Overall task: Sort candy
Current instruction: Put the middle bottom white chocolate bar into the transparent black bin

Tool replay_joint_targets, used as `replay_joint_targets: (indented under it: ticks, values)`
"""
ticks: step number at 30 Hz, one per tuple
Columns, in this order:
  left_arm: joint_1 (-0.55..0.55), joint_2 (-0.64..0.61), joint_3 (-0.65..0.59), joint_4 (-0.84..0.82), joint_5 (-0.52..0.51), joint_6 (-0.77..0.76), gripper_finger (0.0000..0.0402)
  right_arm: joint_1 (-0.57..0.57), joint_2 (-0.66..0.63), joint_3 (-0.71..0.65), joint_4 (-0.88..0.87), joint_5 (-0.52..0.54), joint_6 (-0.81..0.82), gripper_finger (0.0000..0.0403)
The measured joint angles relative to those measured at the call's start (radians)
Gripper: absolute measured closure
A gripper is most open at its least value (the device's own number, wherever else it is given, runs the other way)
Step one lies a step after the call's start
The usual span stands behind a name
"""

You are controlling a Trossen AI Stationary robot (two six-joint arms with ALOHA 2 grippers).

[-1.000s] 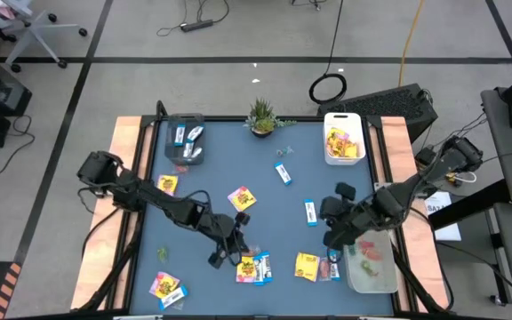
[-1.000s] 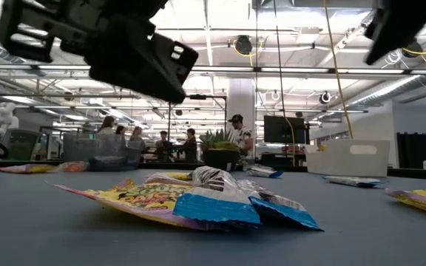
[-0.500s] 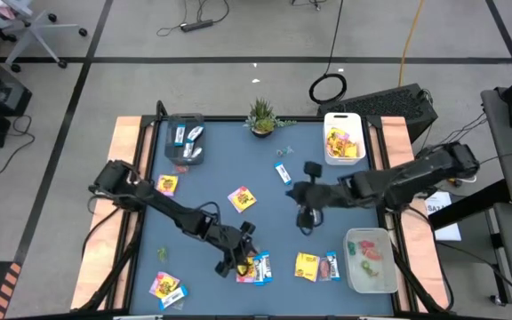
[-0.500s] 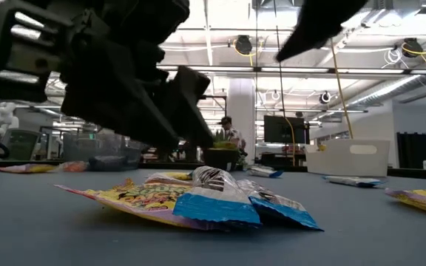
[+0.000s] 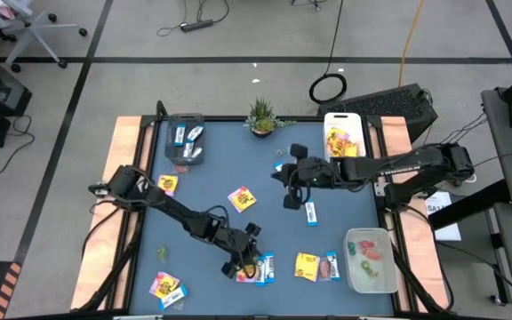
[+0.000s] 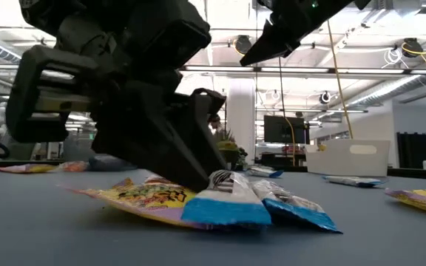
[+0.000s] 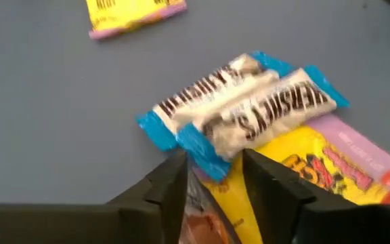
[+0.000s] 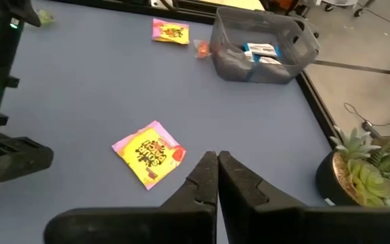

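We've got the left gripper (image 7: 212,179) with fingers spread around the blue bars (image 7: 242,112), while the right gripper (image 8: 217,177) hangs clenched mid-table.

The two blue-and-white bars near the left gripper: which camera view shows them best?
The left wrist view: the bars fill it, lying on a yellow packet. The high view shows them small, beside the left gripper. The low view shows them edge-on. The right wrist view misses them.

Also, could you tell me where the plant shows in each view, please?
High: table's far edge, centre, plant.
Low: far back, near centre.
Left wrist: not in it.
Right wrist: lower right corner.
Shared landmark: the grey bin, along the same edge.
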Motion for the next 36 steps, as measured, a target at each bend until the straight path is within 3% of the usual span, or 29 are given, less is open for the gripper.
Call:
replay_joint_targets:
  ticks: [11, 21, 32, 36]
  values:
    - [0.0, 0.0, 0.0, 0.011, 0.01, 0.008, 0.0394, -0.008, 0.0, 0.0, 0.013, 0.0, -0.018, 0.0402]
    - [0.0, -0.06, -0.002, -0.034, -0.046, 0.027, 0.0399, -0.007, 0.0, -0.01, 0.019, 0.001, -0.018, 0.0402]
    - [0.006, -0.311, -0.001, -0.339, -0.231, -0.024, 0.0401, -0.008, 0.0, -0.09, 0.036, 0.006, 0.006, 0.0403]
    - [0.024, -0.346, -0.001, -0.395, -0.211, -0.129, 0.0398, -0.008, 0.0, -0.09, 0.043, 0.006, 0.002, 0.0403]
